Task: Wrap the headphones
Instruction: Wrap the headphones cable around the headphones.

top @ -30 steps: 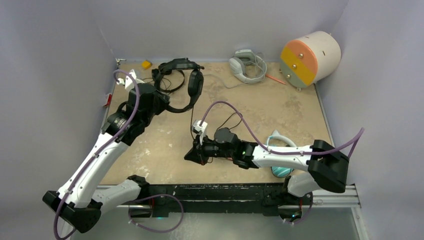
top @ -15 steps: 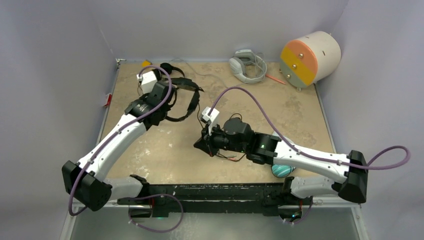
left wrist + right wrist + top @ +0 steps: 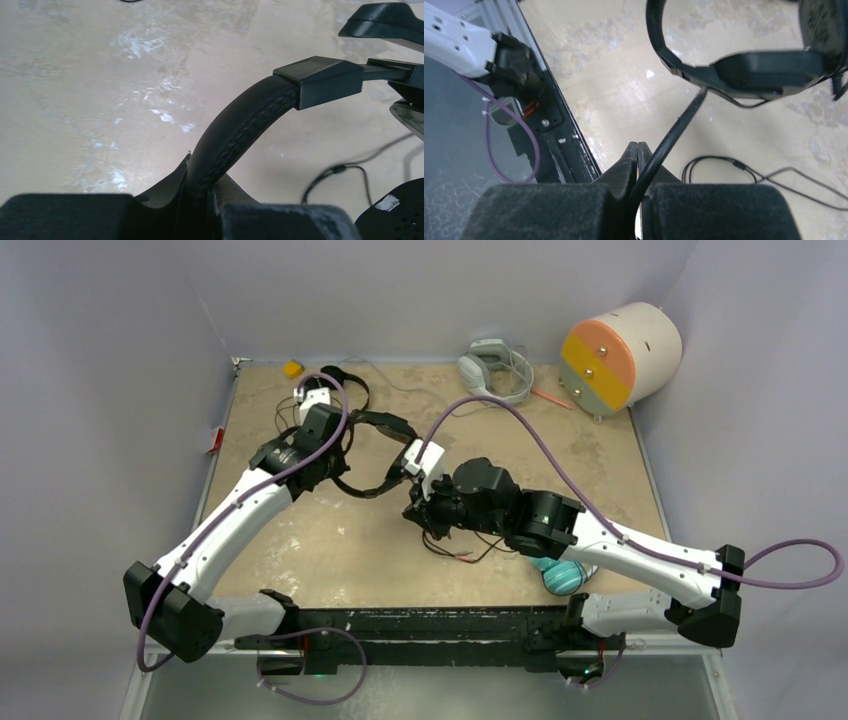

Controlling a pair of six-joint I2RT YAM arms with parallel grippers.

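A black pair of headphones (image 3: 388, 424) is held between both arms at the table's middle left. My left gripper (image 3: 345, 448) is shut on its padded band (image 3: 240, 125), its fingertips (image 3: 200, 182) on either side. My right gripper (image 3: 418, 512) is shut on the thin black cord (image 3: 674, 130), which runs up from my closed jaws (image 3: 639, 150) to the ear cup (image 3: 764, 70). Loose cord (image 3: 470, 550) lies under my right wrist. A second black pair (image 3: 340, 378) lies at the back left. The teal pair (image 3: 562, 577) is partly hidden under my right arm.
A grey-white pair of headphones (image 3: 490, 370) lies at the back centre. An orange-and-yellow cylinder (image 3: 620, 352) stands at the back right of the table. A small yellow object (image 3: 291, 368) sits at the back left corner. The black front rail (image 3: 554, 130) is well clear of my right gripper.
My right arm has swung up and back toward the table's middle with the cord. My left arm has moved down, carrying the black headphones with it.
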